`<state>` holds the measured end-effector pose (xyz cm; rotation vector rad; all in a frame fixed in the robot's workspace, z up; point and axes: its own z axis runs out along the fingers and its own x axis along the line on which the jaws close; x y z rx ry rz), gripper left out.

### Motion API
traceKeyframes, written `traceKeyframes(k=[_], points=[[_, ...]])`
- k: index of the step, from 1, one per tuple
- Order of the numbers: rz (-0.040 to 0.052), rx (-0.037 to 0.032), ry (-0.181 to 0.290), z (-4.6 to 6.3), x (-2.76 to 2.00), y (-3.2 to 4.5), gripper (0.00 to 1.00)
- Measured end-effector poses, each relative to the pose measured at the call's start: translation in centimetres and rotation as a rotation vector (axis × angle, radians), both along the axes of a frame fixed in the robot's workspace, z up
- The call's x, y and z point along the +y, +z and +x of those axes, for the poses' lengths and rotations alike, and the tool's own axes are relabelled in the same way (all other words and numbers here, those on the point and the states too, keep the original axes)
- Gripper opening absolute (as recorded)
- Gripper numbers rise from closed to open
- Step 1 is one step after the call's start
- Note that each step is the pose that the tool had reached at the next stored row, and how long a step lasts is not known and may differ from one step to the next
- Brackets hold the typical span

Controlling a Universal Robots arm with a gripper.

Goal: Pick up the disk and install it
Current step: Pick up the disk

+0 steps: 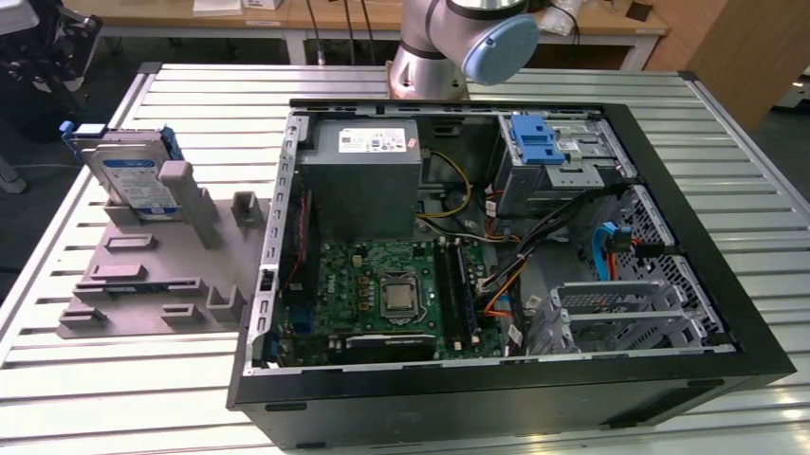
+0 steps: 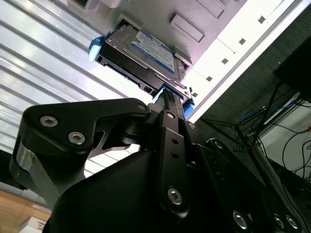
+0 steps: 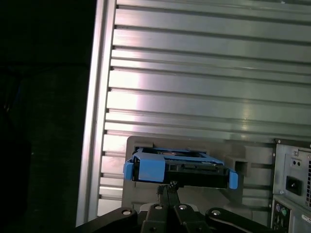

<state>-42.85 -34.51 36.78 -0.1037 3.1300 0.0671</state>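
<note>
The disk (image 1: 132, 178) stands on edge in a slot of a grey holder (image 1: 139, 284) on the table, at the exterior view's left, beside the open computer case (image 1: 708, 284). Its blue-and-white label and blue frame show. In the second wrist view the disk (image 2: 146, 48) lies beyond my gripper (image 2: 170, 97). In the first wrist view the disk (image 3: 180, 170) appears edge on, just past my gripper (image 3: 169, 187). The fingers meet at a point with nothing between them. The gripper is apart from the disk.
The case lies open with a motherboard (image 1: 393, 289), a grey power supply box (image 1: 360, 180) and a drive cage with a blue latch (image 1: 544, 142). The arm's base (image 1: 437, 57) stands behind the case. The ribbed metal table (image 1: 76, 398) surrounds everything.
</note>
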Motion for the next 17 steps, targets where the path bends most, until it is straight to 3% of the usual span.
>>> traceKeyframes(k=[17], points=[[0.0,0.0001,0.038,0.0,0.0,0.0,0.11]])
